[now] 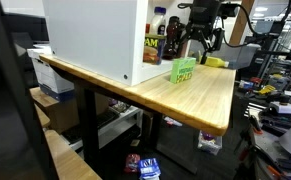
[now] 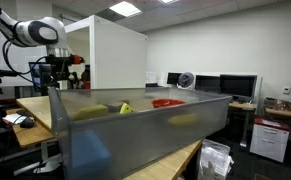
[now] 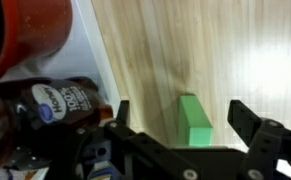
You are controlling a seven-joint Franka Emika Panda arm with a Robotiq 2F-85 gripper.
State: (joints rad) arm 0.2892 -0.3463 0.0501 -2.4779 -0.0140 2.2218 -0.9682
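Observation:
My gripper (image 3: 181, 120) is open and hangs above a green box (image 3: 194, 119) that lies on the wooden table (image 3: 155, 50). The box sits between the two fingers, below them, in the wrist view. In an exterior view the gripper (image 1: 196, 38) is above and behind the green box (image 1: 184, 70). In an exterior view the arm and gripper (image 2: 53, 72) show at the far left. A dark syrup bottle (image 3: 60, 103) and a red container (image 3: 30, 35) lie to the left of the gripper in the wrist view.
A large white box (image 1: 95, 38) stands on the table with bottles (image 1: 153, 47) inside it. A yellow object (image 1: 216, 61) lies at the far table edge. A grey translucent bin (image 2: 135, 125) fills the foreground. Desks with monitors (image 2: 220, 85) stand behind.

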